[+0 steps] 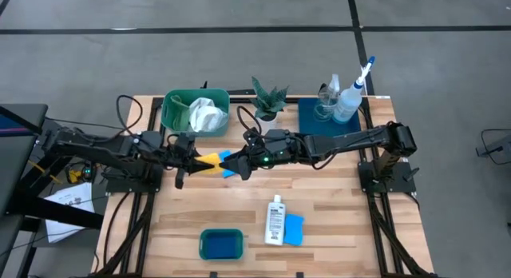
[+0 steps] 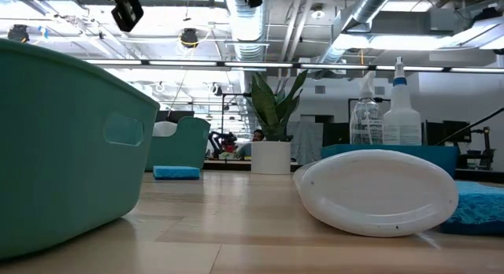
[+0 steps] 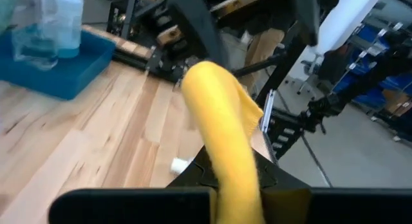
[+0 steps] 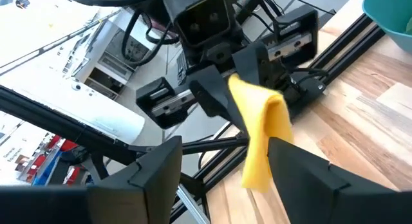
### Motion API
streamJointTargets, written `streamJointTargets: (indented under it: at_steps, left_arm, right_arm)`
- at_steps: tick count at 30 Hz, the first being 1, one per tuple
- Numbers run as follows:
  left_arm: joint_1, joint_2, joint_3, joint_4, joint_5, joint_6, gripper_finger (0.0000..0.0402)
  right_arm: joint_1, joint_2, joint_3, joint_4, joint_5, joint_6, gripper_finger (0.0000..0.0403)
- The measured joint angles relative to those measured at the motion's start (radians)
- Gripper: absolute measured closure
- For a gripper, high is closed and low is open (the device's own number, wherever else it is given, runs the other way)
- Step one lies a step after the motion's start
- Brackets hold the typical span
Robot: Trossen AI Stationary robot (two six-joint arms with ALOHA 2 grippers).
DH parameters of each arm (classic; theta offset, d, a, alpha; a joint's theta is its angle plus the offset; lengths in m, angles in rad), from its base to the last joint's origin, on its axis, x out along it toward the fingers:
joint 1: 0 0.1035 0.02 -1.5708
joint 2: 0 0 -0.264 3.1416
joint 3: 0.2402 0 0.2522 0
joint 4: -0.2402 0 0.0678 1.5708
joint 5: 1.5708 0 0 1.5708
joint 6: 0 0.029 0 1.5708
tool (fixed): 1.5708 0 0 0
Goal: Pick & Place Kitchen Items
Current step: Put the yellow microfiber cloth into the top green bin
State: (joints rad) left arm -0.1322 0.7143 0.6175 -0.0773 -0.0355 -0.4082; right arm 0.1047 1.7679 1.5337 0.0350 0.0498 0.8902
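Your left gripper (image 1: 192, 160) had its jaws clenched on the yellow cloth (image 1: 209, 161), raised above mid-surface (image 1: 335, 206). Your right gripper (image 1: 239, 164) faced it, jaws released, just beside the cloth.

Potted plant (image 1: 267, 98) — green tubs (image 1: 177, 110), blue tray (image 1: 307, 118)
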Motion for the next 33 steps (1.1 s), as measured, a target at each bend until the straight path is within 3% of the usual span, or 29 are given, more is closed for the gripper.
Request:
streamJointTargets:
  at_steps: [7,15,27,33]
  left_arm:
    - [0.000,-0.083,0.000,-0.112,-0.044,-0.023,0.0398]
    - [0.000,-0.186,0.000,-0.294,-0.102,-0.075,0.0398]
    - [0.000,-0.331,0.000,-0.641,-0.336,-0.174,0.0397]
    - [0.000,-0.296,0.009,-0.657,-0.500,-0.185,0.0398]
  right_arm:
    - [0.007,-0.002,0.001,-0.067,0.003,0.034,0.0192]
    - [0.067,-0.002,0.001,-0.364,0.055,0.140,0.0198]
    - [0.154,-0.002,0.001,-0.610,0.091,0.296,0.0198]
    - [0.189,-0.002,0.001,-0.680,0.114,0.348,0.0198]
